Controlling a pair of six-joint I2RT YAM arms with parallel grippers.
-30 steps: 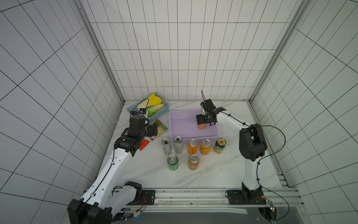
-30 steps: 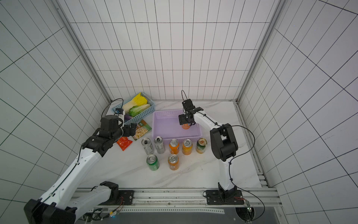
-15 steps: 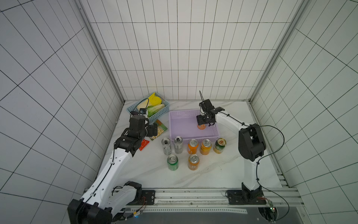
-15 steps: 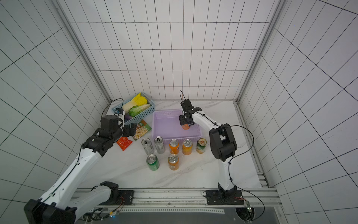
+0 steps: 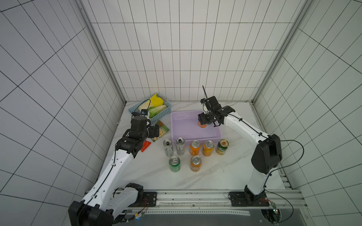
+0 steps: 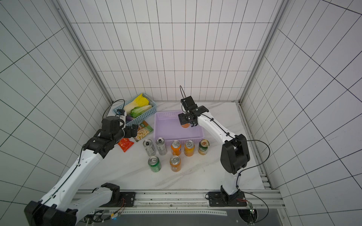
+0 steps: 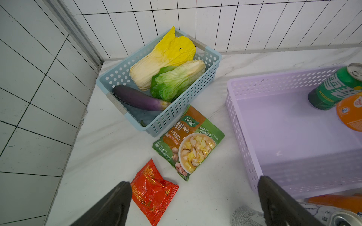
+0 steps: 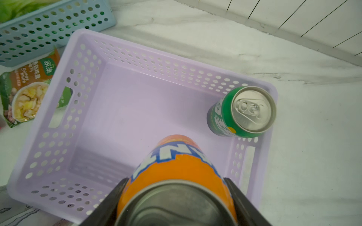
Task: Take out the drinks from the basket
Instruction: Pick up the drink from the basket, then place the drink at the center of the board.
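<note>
White-tiled walls all round, white marble worktop (image 5: 225,172) underneath. Readable stuff first: flat green soup packet (image 7: 188,142) says 家樂; the orange metal can (image 8: 176,166) has big white blue-edged letters, I only catch an N; the green metal can (image 8: 242,113) has white lettering I can't make out. Right arm rises from the lower right in both top views, elbow bent, forearm reaching up-left, right pincer (image 5: 202,121) pointing down, pinching the orange can from both sides. That can hangs tilted in the air, over the right part of the wide lilac perforated plastic basket (image 5: 186,129), green can upright in the basket just beside it. Seven more upright cans (image 5: 195,165) stand on the worktop below the basket. Left arm stretches up from the lower left, left pincer (image 7: 194,180) spread wide near a crumpled red foil packet (image 7: 152,191).
</note>
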